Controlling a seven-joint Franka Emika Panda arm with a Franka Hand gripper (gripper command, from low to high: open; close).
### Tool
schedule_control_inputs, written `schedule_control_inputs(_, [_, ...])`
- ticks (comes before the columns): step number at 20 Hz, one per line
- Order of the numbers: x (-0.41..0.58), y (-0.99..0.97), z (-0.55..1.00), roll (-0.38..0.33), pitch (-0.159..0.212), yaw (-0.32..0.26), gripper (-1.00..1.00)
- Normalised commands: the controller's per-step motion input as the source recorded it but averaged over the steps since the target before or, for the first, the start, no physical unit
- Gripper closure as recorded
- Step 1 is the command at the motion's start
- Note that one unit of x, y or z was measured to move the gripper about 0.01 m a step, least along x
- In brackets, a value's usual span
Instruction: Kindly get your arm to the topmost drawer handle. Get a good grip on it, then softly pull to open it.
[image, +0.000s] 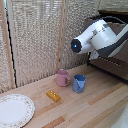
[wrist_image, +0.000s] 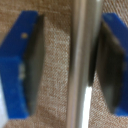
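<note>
In the exterior view the glossy white arm (image: 97, 37) reaches from the right to the dark brown cabinet (image: 114, 64). Its dark round end cap (image: 76, 45) faces the camera. The arm hides the gripper and the drawer handle there. In the wrist view the gripper (wrist_image: 69, 65) is nearly closed, with one blue finger (wrist_image: 20, 65) on each side of the silver bar handle (wrist_image: 86, 60). The bar stands close against the dark pad of the other finger (wrist_image: 117, 60), with a wider gap on the first side. The blurred brown drawer front (wrist_image: 55, 85) lies behind the bar.
On the wooden table (image: 95, 105) stand a pink mug (image: 62, 77) and a blue mug (image: 79, 83). A small yellow block (image: 53, 95) and a white patterned plate (image: 15, 110) lie toward the exterior view's left. A woven screen (image: 35, 35) stands behind.
</note>
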Motion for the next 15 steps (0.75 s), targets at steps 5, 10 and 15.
schedule_control_inputs(5, [0.0,0.17,0.17,0.217,-0.038,-0.008,-1.0])
schedule_control_inputs(10, [0.0,0.26,0.09,0.344,-0.055,-0.044,-1.0])
schedule_control_inputs(15, [0.0,0.33,0.02,0.36,-0.08,-0.084,-1.0])
